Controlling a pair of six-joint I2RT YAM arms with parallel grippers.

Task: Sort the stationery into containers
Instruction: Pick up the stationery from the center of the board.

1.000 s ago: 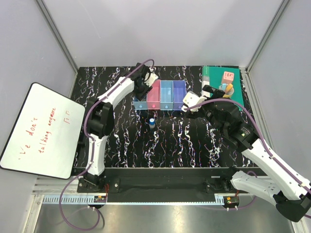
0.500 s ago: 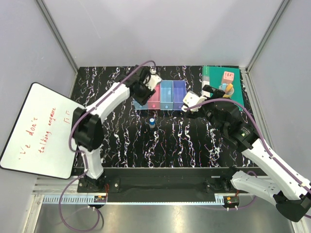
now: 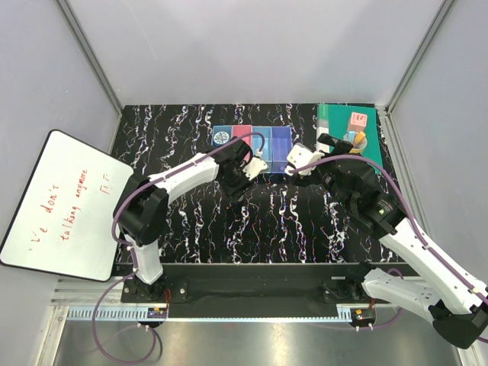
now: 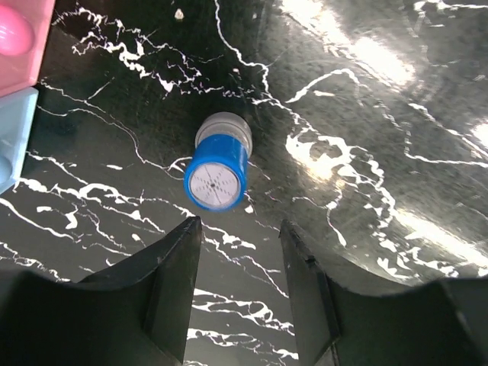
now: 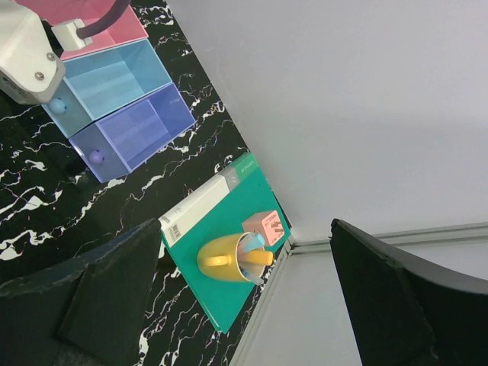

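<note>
Stationery first: the blue cylinder (image 4: 217,162) sits on the black marbled table (image 4: 396,114), just beyond the left gripper's (image 4: 240,227) spread fingers and touching neither. Only the wrist view shows it, since the arm hides it from above. A round blue disc (image 3: 222,137) lies in the light blue bin (image 3: 216,128). The whiteboard (image 3: 46,229) reads "We don't talking anymore" in red. The right gripper (image 5: 245,229) hangs spread wide near the purple bin (image 5: 145,126).
</note>
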